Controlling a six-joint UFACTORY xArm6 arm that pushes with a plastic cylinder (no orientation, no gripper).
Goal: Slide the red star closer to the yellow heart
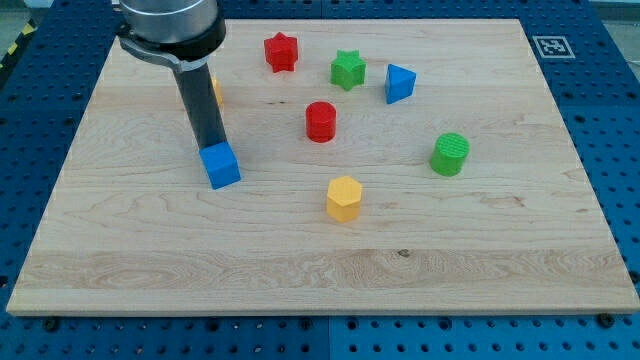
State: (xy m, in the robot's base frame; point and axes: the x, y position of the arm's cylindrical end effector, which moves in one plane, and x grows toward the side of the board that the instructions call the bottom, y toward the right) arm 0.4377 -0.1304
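The red star [281, 52] lies near the view's top, a little left of centre. A sliver of a yellow block [216, 91], which I take for the yellow heart, shows at the right edge of my rod; most of it is hidden, so its shape cannot be made out. My tip [208, 150] rests on the board just above the blue cube [221, 165], touching or nearly touching its top-left side. The tip is well below and left of the red star.
A green star [348, 70] and a blue triangular block [400, 83] lie to the right of the red star. A red cylinder [321, 121], a green cylinder [450, 154] and a yellow hexagon [343, 198] lie mid-board. The wooden board [500, 250] sits on a blue pegboard table.
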